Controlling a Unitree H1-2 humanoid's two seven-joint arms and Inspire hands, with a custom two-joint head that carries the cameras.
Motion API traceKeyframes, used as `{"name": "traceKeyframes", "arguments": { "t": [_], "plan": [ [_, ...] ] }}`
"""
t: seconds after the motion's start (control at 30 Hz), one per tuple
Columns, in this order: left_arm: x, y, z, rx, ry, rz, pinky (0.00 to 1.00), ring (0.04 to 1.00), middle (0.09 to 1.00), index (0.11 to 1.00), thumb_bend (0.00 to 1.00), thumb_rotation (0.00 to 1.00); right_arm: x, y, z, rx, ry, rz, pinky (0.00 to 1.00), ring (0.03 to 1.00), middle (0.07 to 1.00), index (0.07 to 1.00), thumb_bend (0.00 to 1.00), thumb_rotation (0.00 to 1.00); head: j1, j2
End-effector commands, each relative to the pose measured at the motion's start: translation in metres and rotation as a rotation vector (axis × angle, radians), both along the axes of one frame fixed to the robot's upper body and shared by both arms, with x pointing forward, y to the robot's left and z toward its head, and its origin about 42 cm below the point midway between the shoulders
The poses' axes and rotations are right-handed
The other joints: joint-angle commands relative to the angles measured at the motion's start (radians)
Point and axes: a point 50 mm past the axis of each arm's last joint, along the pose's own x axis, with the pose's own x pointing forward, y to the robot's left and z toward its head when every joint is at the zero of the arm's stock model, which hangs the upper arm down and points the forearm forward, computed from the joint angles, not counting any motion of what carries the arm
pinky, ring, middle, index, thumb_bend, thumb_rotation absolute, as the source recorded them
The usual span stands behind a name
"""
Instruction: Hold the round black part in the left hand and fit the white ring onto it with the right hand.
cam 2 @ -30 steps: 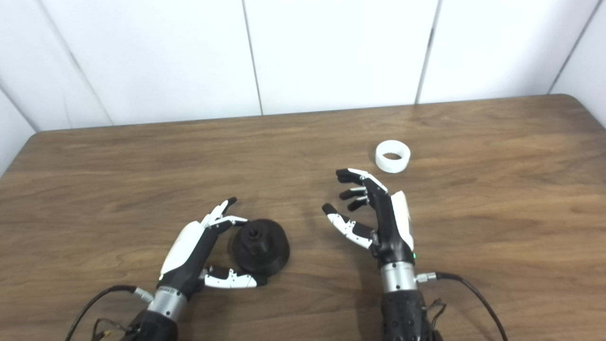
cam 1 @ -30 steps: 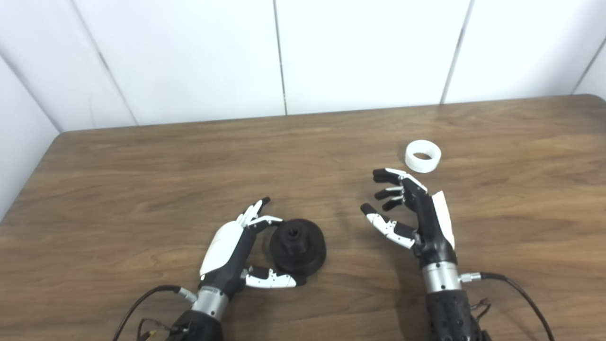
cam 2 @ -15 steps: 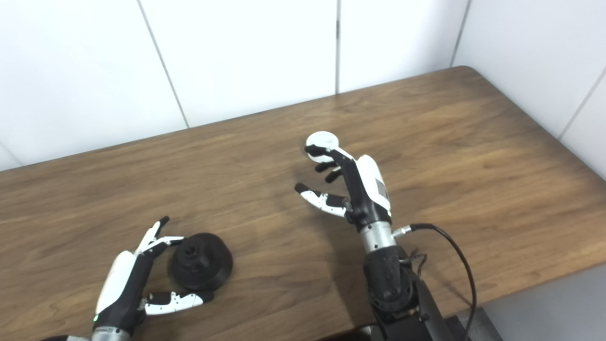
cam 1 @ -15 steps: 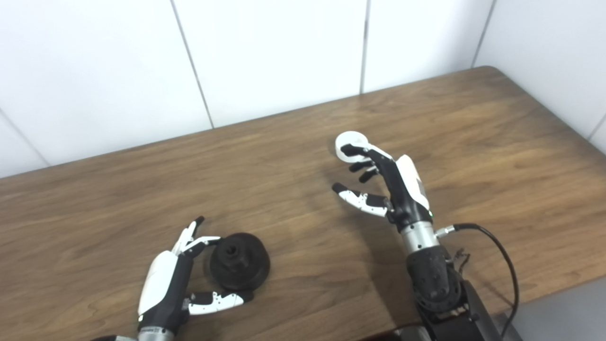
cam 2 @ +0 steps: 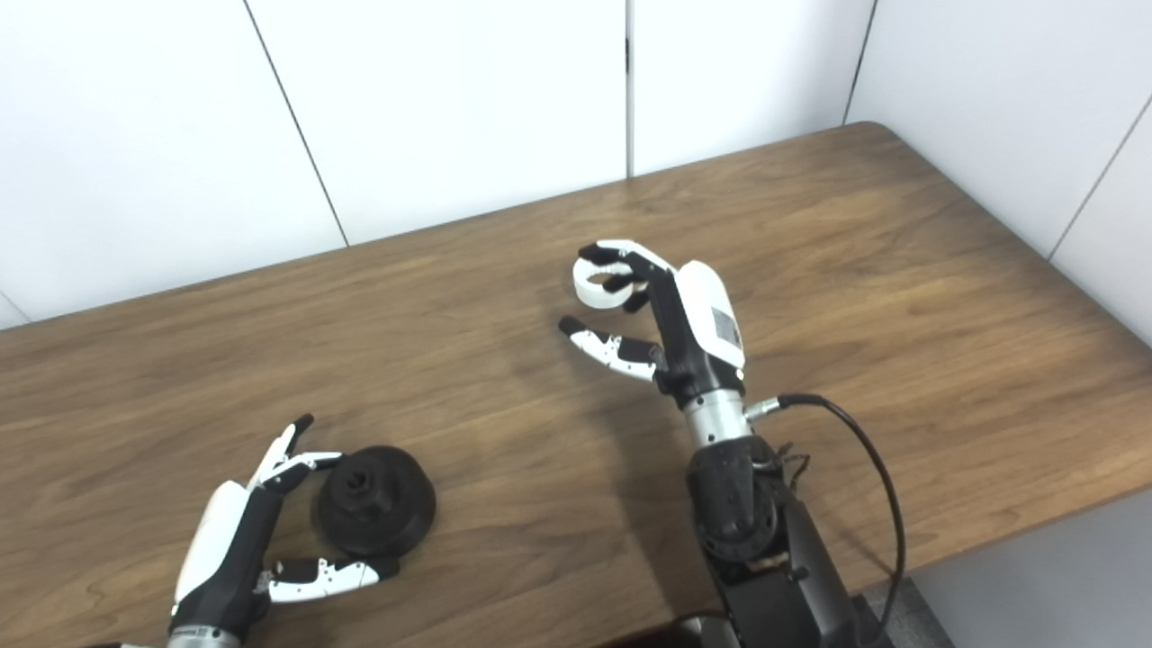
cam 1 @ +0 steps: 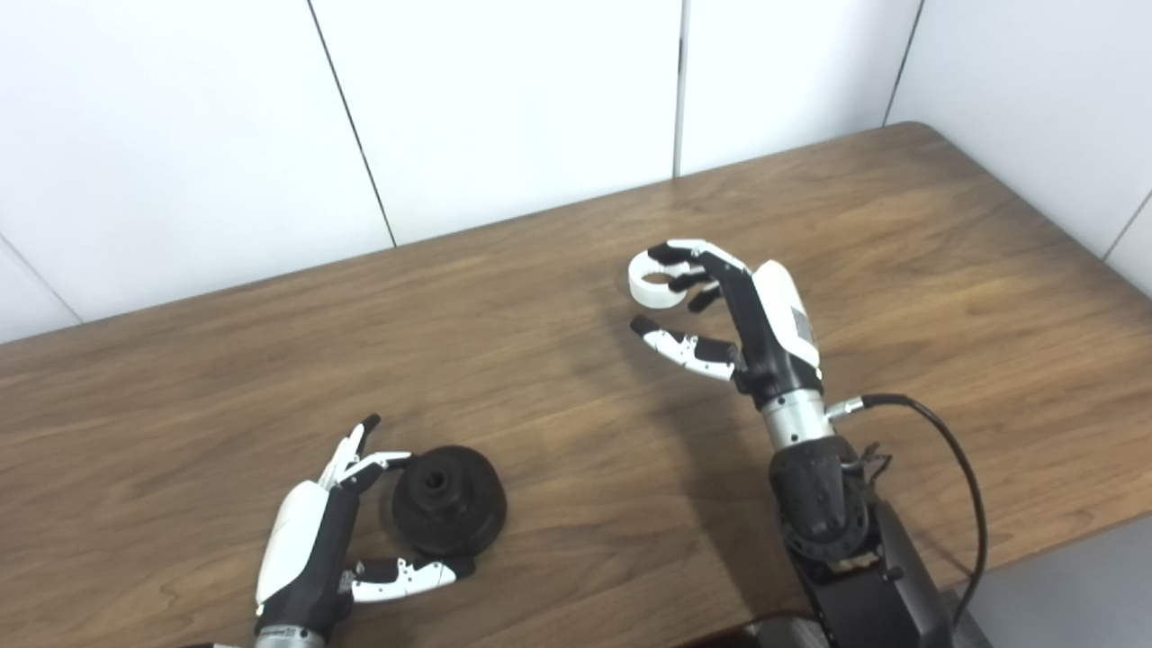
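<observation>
1. Right hand [cam 1: 733, 310]: compared with half a second ago its fingers have come further over the white ring [cam 1: 650, 290]. The fingertips [cam 1: 670, 255] now curl across the ring's top and far rim, while the thumb [cam 1: 670, 340] stays spread on the ring's near side, apart from it. The hand is wide and holds nothing. Whether the fingertips touch the ring cannot be told.
2. White ring: it appears to lie flat on the wooden table [cam 1: 945, 270], opening upward, well apart from the round black part [cam 1: 447, 499], toward the table's far right. The small shift of the whole picture since half a second ago is camera motion; the ring does not seem to have left its place.
3. Left hand [cam 1: 310, 558]: unchanged against the earlier views. It cups the black part loosely, fingers [cam 1: 355, 454] on the part's far left side and thumb [cam 1: 405, 576] along its near edge. The hand is wide, and no grip is evident.
4. Round black part: it rests on the table, its central socket upward, not lifted.
5. Meaning for the task: the step in hand appears to be the grasp of the ring. Closing the thumb against it would likely come next. Neither piece is held yet, so fitting remains wholly ahead.
6. Containers: none is visible. The table bears only the ring and the black part.
</observation>
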Motion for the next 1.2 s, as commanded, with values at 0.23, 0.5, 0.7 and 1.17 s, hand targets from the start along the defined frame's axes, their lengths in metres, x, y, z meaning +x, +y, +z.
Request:
{"name": "traceKeyframes", "arguments": {
  "t": [0.23,0.5,0.7,1.17],
  "plan": [
    [0.003,0.0,0.005,0.009,-0.022,-0.008,0.97,1.0,1.0,0.618,0.89,0.26,0.035,-0.02,0.044,-0.162,-0.009,-0.05,0.66,0.837,0.87,0.758,0.68,0.4,0.007,0.002],
    [0.004,0.0,0.004,0.013,-0.022,-0.005,0.96,1.0,1.0,0.621,0.89,0.27,0.064,-0.032,0.054,-0.26,0.109,-0.037,0.7,0.888,0.936,0.876,0.72,0.47,0.02,0.003],
    [0.005,0.001,0.003,0.017,-0.021,-0.004,0.95,1.0,1.0,0.62,0.89,0.28,0.083,-0.042,0.057,-0.3,0.239,-0.017,0.77,0.938,0.977,0.904,0.76,0.51,0.025,0.0],
    [0.003,0.003,0.005,0.02,-0.021,-0.002,0.93,1.0,1.0,0.619,0.89,0.27,0.111,-0.055,0.037,-0.417,0.387,0.028,0.89,0.999,1.0,0.952,1.0,0.78,0.035,0.005]
  ]
}}
